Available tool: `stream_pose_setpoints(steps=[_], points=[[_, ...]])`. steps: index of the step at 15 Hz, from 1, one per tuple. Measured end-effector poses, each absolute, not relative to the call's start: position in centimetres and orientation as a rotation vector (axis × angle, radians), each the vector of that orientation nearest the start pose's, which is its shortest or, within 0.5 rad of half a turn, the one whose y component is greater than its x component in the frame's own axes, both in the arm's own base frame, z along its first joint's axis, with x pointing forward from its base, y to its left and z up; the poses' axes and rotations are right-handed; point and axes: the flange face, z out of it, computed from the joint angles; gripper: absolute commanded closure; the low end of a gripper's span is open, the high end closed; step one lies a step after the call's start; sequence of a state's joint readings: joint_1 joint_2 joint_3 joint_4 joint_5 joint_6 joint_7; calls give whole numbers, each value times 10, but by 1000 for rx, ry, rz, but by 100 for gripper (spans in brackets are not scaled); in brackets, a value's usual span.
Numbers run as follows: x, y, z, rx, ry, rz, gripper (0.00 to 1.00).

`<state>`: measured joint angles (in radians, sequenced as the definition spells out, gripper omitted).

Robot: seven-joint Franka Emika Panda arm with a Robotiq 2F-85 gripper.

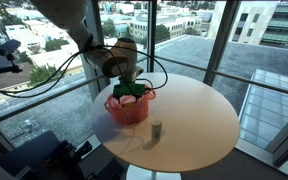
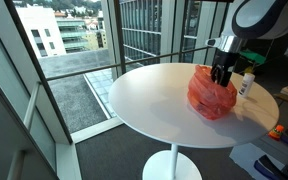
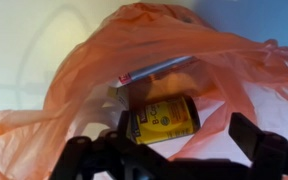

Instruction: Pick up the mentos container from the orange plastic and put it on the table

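Note:
The orange plastic (image 3: 94,70) is a translucent red-orange bag-like basket on the round table (image 1: 204,110), seen in both exterior views (image 1: 129,108) (image 2: 210,95). My gripper (image 3: 184,140) is open and reaches down into its mouth (image 1: 127,85) (image 2: 221,72). In the wrist view, a dark bottle with a yellow label (image 3: 162,120) lies on its side between the fingers, touching neither. A teal-blue mentos container does not show clearly. A green patch (image 1: 130,90) at the rim is part of my gripper.
A small upright grey cylinder (image 1: 156,130) stands on the table beside the orange plastic, also in an exterior view (image 2: 247,85). A thin silver and red strip (image 3: 149,72) lies inside the plastic. Glass walls surround the table (image 2: 154,100).

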<state>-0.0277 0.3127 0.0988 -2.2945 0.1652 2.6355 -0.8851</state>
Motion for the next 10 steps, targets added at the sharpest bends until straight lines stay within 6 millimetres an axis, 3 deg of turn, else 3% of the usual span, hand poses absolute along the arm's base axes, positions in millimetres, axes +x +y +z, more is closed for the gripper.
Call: stream_pose_setpoints(steps=[5,10], points=[[534,30,204,-2816,-1181,-131,0],[533,37,199,-2802,-1191,-134,0]])
